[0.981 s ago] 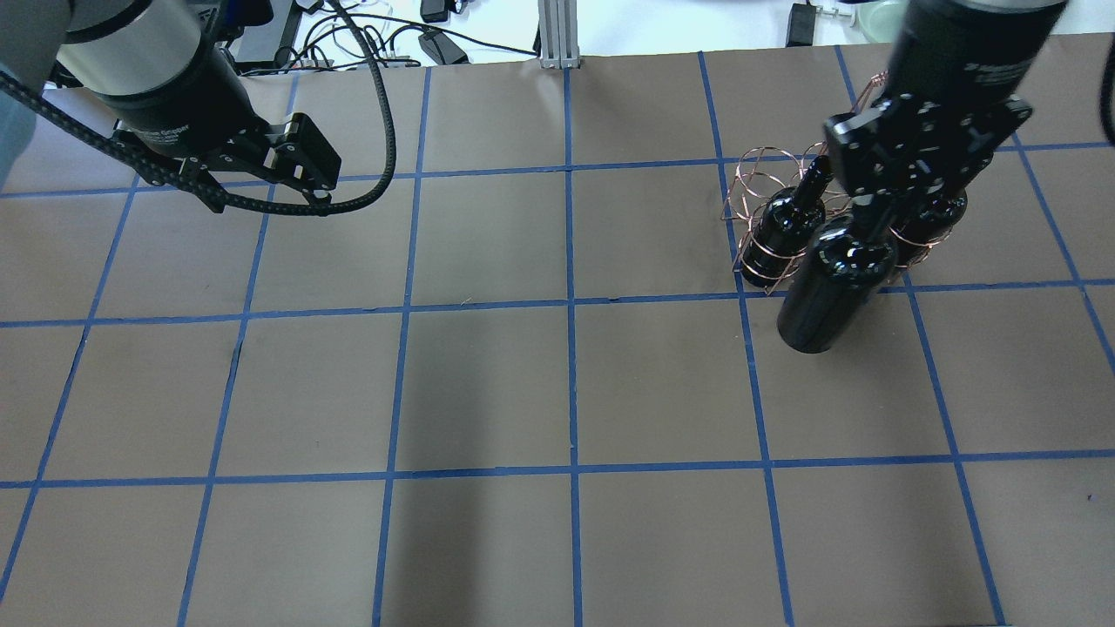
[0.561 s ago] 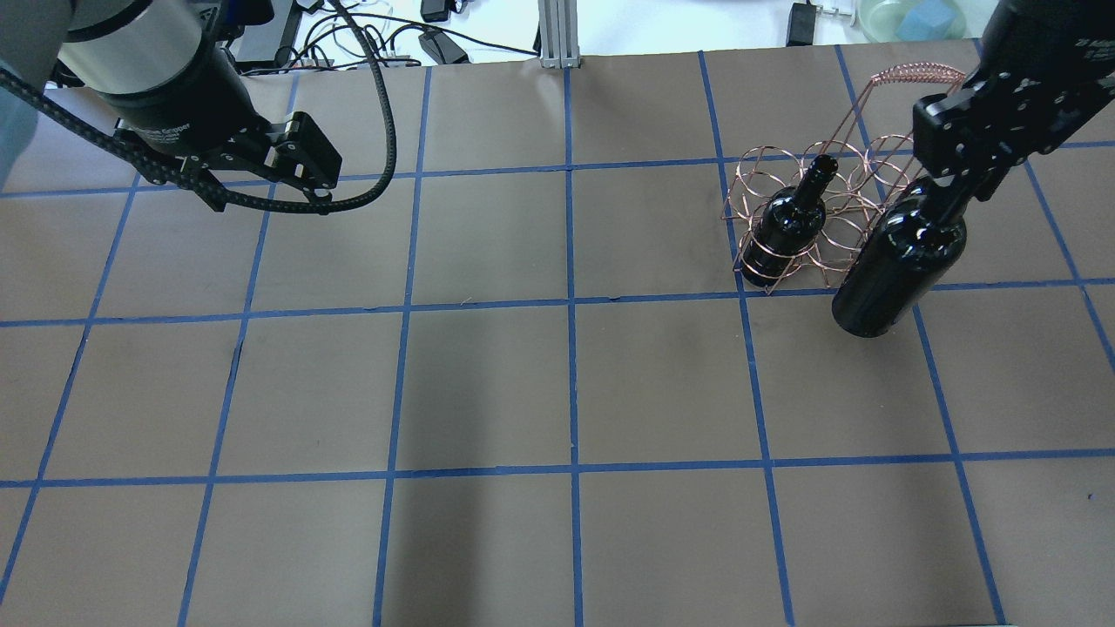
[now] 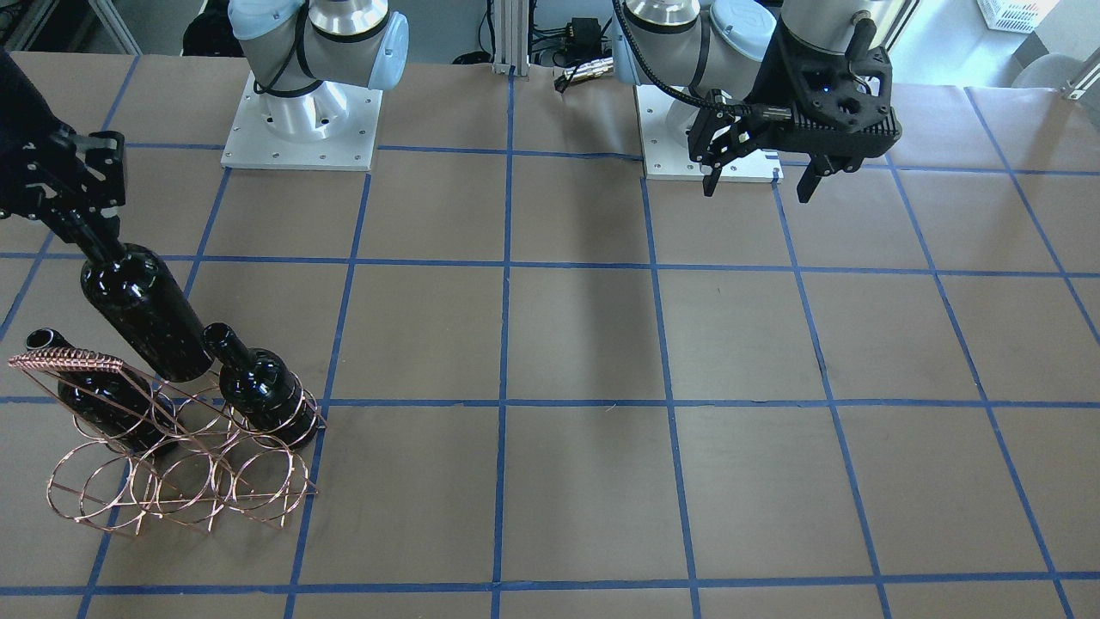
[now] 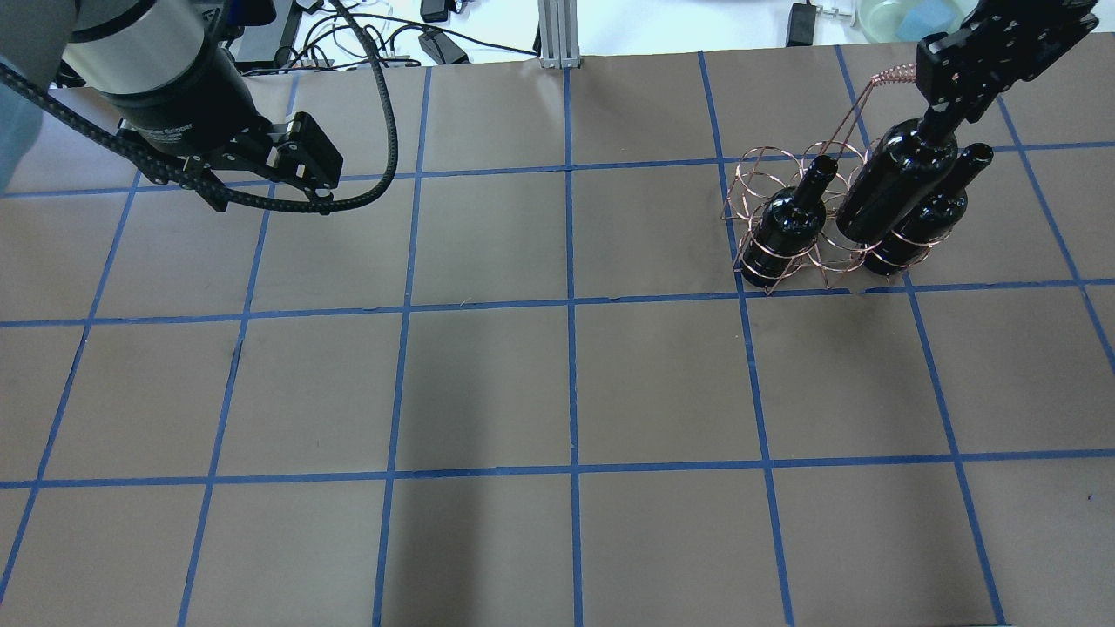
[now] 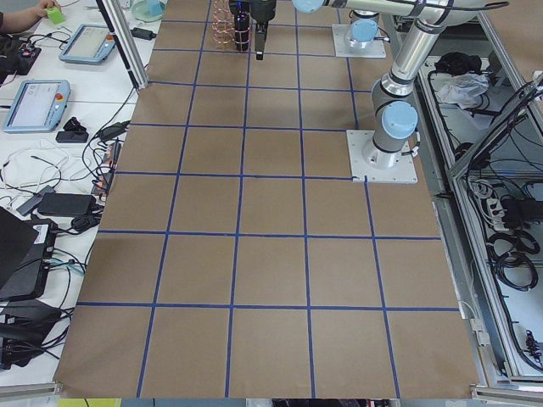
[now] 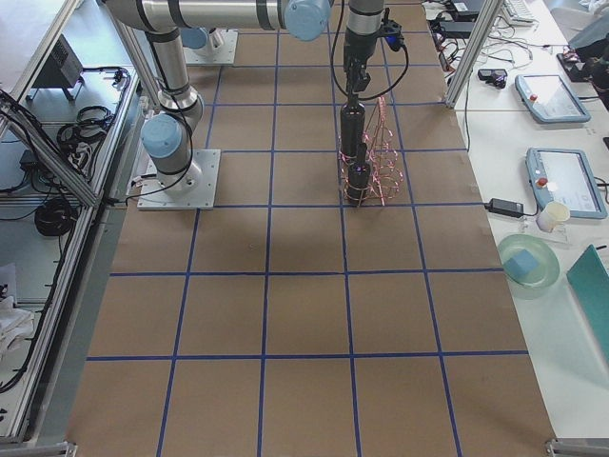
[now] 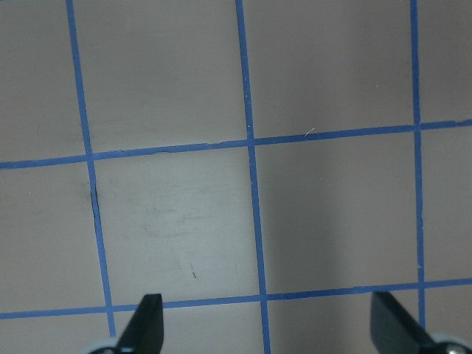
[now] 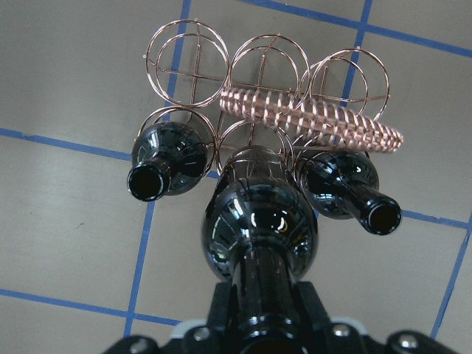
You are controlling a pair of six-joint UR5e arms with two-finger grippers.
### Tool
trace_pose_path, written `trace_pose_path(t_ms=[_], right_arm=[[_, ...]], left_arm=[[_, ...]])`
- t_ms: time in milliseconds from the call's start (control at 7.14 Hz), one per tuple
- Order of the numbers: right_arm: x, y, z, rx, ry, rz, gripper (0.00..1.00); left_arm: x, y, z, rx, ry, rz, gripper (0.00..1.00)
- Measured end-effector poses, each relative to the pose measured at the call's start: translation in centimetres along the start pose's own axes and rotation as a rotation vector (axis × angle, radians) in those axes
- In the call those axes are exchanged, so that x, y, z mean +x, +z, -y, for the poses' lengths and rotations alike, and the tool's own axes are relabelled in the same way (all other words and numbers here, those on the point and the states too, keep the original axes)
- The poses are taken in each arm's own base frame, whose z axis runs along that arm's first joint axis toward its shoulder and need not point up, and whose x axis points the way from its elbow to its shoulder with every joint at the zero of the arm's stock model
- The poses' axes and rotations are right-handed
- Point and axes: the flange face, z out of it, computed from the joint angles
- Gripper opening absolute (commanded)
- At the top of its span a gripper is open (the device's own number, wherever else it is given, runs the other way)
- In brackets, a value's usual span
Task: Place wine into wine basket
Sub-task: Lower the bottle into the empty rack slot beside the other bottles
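My right gripper (image 4: 942, 111) is shut on the neck of a glossy black wine bottle (image 4: 888, 187) and holds it upright over the copper wire basket (image 4: 758, 165). The bottle's base is at the middle ring of the row nearest me, between two identical bottles seated in the end rings (image 4: 788, 222) (image 4: 923, 218). I cannot tell whether the base is inside the ring. The right wrist view looks down the held bottle (image 8: 258, 221) onto the basket's handle (image 8: 310, 114). In the front view the gripper (image 3: 82, 225) holds the bottle (image 3: 146, 314). My left gripper (image 4: 312, 174) is open and empty, far to the left.
The brown table (image 4: 557, 383) has a blue tape grid. The basket's far row of rings (image 8: 184, 51) holds nothing. An aluminium post (image 4: 557, 35), cables and a green bowl (image 4: 906, 17) lie beyond the far edge. Both arm bases (image 3: 301, 112) stand on my side.
My right gripper has carried the bottle from in front of the basket toward the far side, so it now hangs over the middle ring. The left arm has not moved.
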Motion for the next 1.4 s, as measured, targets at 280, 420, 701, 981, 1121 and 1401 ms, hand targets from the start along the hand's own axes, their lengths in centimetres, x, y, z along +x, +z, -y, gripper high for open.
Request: trace_pose_path(t_ms=[280,420,701,981,1121,1401], right_arm=[[0.5,2.1,1.1,-0.023,-0.005,0.01,0.24],[0.5,2.7,1.3,-0.032,-0.007,0.015,0.25],[0.6,4.2,1.6,-0.036,-0.019,0.016,0.31],[0.9,6.0,2.5,-0.029,-0.031,0.014,0.35],[1.2,7.0,3.2,-0.031,-0.032,0.016,0.4],[1.4,8.4,3.9,-0.037,-0.032,0.026,0.88]], left_arm=[[0.0,0.0,0.0,0.0,0.001,0.0,1.0],[0.0,0.0,0.0,0.0,0.001,0.0,1.0],[0.0,0.0,0.0,0.0,0.001,-0.002,1.0],[0.0,0.0,0.0,0.001,0.002,-0.003,1.0],[0.0,-0.1,0.0,0.001,0.002,-0.003,1.0],[0.0,0.0,0.0,0.001,0.001,-0.003,1.0]])
